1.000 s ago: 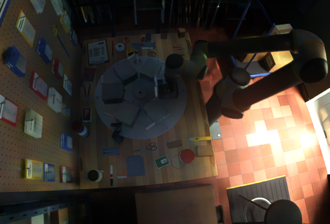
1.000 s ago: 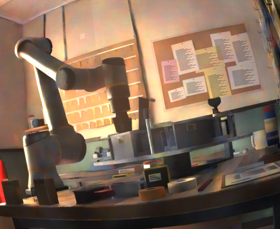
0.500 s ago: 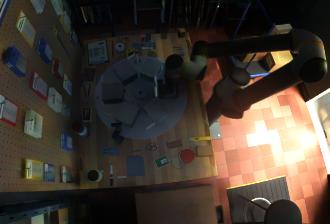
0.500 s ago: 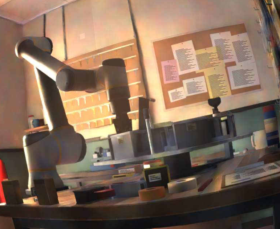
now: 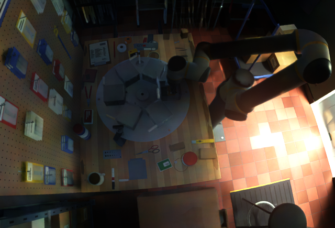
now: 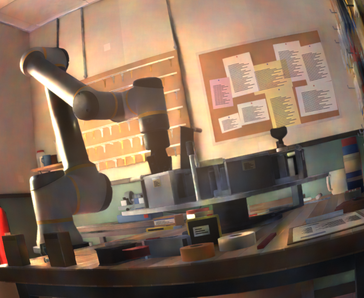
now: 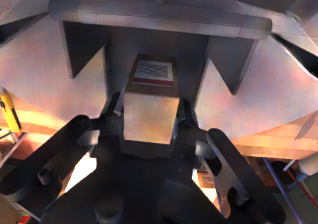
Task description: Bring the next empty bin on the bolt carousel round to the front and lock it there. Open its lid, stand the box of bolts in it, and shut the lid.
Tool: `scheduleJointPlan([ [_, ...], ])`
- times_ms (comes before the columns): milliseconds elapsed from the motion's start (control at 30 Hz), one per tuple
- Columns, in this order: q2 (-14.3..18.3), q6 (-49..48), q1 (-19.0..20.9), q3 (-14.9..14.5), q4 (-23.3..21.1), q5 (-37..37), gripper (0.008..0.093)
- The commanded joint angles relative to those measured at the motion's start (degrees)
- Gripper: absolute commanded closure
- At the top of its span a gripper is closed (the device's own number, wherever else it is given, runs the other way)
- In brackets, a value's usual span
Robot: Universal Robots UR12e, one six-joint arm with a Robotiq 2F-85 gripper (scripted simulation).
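The box of bolts (image 7: 151,108) is hidden from the side cameras by my wrist and the bin walls. The wrist camera shows it as a tan carton with a white and red label, standing down inside the open front bin (image 6: 168,187). That bin's lid (image 6: 186,145) stands upright behind it, its bar handle (image 7: 158,14) across the top of the wrist view. The grey carousel disc (image 5: 142,98) carries several bins around a central hub; the others have lids down. A black knob (image 6: 278,135) stands on the far side. My gripper (image 7: 150,119) reaches into the front bin and grips the box of bolts.
The wooden bench (image 5: 151,149) holds tape rolls (image 6: 236,240), scissors (image 5: 150,150), a red disc (image 5: 189,158), a mug (image 5: 95,178) and a clipboard (image 5: 99,53). A pegboard (image 5: 29,84) lines the far side. Two dark blocks (image 6: 59,248) stand at the bench corner.
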Motion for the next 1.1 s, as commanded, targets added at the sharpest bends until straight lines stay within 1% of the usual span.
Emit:
scheduleJointPlan([
  [0, -0.02, 0.0, 0.0, -0.13, -0.11, 0.0, 0.0934],
  [633, 0.05, 0.0, 0.0, 0.0, -0.13, 0.0, 0.0934],
  [667, 0.05, 0.0, 0.0, 0.01, -0.13, 0.0, 0.0924],
  [1067, 0.06, 0.0, 0.0, 0.03, -0.12, 0.0, 0.0684],
])
